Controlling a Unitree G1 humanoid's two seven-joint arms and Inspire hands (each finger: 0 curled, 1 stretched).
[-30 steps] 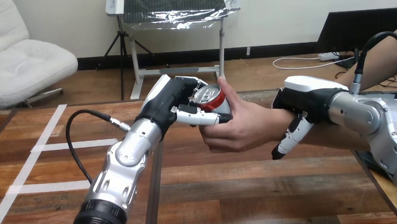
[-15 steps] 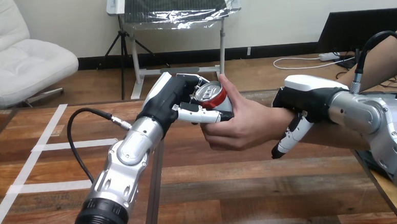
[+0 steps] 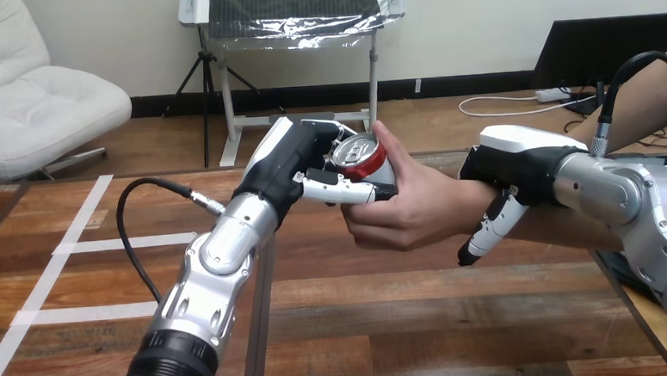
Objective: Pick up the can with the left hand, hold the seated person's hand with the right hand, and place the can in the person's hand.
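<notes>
Between the curled fingers and thumb of the left hand (image 3: pixel 299 168), clamping the can (image 3: pixel 360 156) upright, rim up. Pressing it, on the side away from that palm, into the person's hand (image 3: pixel 409 210), now closing round it with a thumb beside the rim. Having lifted slightly over the last second and edged toward the right hand (image 3: pixel 518 165), carrying can and clasp along together without loosening. Lying over the person's wrist (image 3: pixel 471 200) with the right hand; impossible to tell whether gripping. Judging the handover nearly done: only needing to uncurl the left hand and draw back.
</notes>
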